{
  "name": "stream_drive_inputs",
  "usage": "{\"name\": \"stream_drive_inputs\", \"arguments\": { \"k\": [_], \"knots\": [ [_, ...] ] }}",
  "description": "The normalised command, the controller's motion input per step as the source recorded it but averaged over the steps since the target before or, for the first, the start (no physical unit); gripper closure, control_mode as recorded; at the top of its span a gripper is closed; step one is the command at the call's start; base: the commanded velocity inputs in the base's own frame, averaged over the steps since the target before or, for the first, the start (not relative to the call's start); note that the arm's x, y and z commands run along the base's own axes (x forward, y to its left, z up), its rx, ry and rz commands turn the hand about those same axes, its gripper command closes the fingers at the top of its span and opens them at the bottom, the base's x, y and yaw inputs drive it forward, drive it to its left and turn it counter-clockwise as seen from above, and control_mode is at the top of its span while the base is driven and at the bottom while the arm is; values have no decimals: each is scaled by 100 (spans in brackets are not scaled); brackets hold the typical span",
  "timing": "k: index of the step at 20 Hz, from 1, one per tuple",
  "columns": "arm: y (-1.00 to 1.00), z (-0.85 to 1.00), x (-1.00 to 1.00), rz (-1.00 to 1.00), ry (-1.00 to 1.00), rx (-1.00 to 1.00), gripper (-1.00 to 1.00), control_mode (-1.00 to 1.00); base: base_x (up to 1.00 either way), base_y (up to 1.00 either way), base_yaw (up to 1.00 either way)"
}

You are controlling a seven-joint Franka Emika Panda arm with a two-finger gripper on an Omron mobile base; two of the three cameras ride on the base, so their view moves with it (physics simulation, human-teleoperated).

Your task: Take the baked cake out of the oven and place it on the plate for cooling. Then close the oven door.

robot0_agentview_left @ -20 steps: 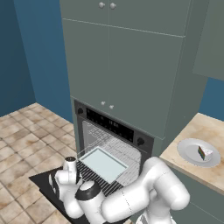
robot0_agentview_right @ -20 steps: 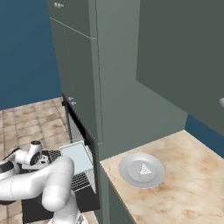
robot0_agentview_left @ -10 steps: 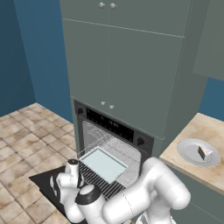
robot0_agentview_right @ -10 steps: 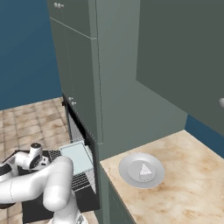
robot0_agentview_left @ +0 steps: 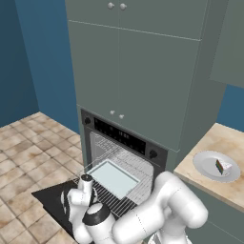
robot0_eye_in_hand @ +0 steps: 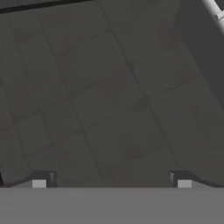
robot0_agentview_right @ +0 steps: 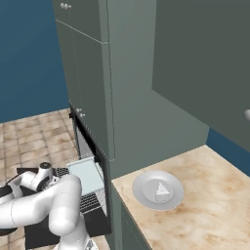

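Speckled beige counter (robot0_agentview_right: 205, 195) is carrying the round white plate (robot0_agentview_right: 146, 193) with the wedge-shaped cake (robot0_agentview_right: 162, 191); the gripper (robot0_eye_in_hand: 111, 183) is being held open, empty, over the glossy black oven door (robot0_agentview_left: 52, 200).

No readable text, labels or numbers anywhere.

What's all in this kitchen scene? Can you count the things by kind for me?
Ovens: 1, door open
Trays on the oven rack: 1
Plates: 1
Cake slices on the plate: 1
Robot grippers: 1, open
Total: 5
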Motion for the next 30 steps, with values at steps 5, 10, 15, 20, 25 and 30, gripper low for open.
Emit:
{"name": "stream_drive_inputs", "arguments": {
  "k": [5,10,15,20,25,30],
  "knots": [
    [-62,-20,45,0,0,-4,-100,-100,0,0,0],
    [-57,-24,50,0,0,-3,-100,-100,0,0,0],
    [-60,-22,56,0,0,-4,-100,-100,0,0,0],
    [-72,-6,59,0,-2,-6,-100,-100,0,0,0],
    [-77,0,65,0,-5,-10,-100,-100,0,0,0],
    [-80,0,72,0,-5,-11,-100,-100,0,0,0]
  ]
}}
